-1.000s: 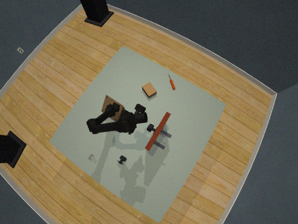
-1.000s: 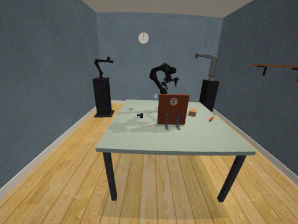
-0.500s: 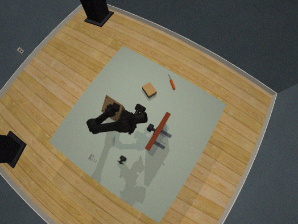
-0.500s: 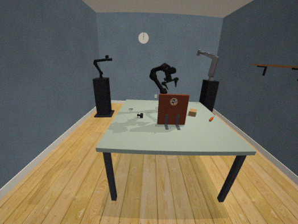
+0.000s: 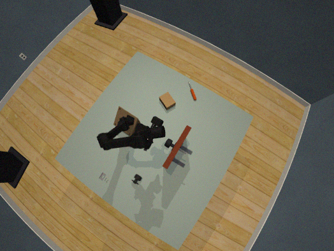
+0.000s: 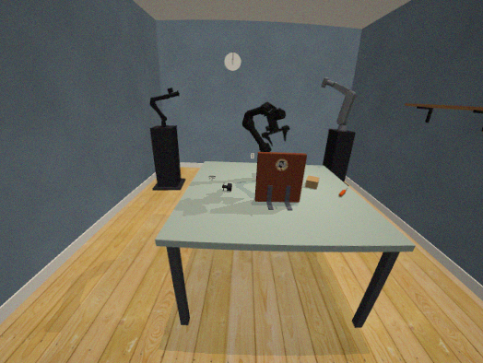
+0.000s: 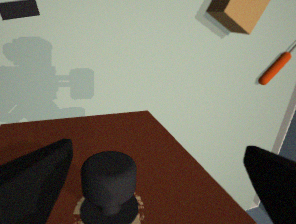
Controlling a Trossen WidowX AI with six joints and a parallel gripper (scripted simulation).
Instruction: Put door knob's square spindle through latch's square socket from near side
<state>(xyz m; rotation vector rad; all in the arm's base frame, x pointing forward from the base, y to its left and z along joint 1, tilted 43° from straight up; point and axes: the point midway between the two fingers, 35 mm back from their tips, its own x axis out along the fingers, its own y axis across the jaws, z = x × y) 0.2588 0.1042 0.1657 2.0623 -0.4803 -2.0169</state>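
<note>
A red-brown wooden panel point(image 5: 177, 146) stands upright on the table on two dark feet. A dark door knob point(image 5: 169, 143) sticks out of the face that looks toward the robot. In the wrist view the knob point(image 7: 109, 187) sits on the panel point(image 7: 150, 150) with its round plate against the wood over a pale ring; the spindle is hidden. The latch's round fitting point(image 6: 281, 164) shows on the panel's far face. My gripper point(image 5: 160, 127) is open and empty, off the knob and above it; its fingers stand wide on either side of the knob.
A second dark knob point(image 5: 137, 179) lies loose on the table. A cardboard box point(image 5: 167, 100) and an orange screwdriver point(image 5: 192, 92) lie beyond the panel. A small metal plate point(image 5: 102, 176) lies near the table edge. Other arms stand on pedestals off the table.
</note>
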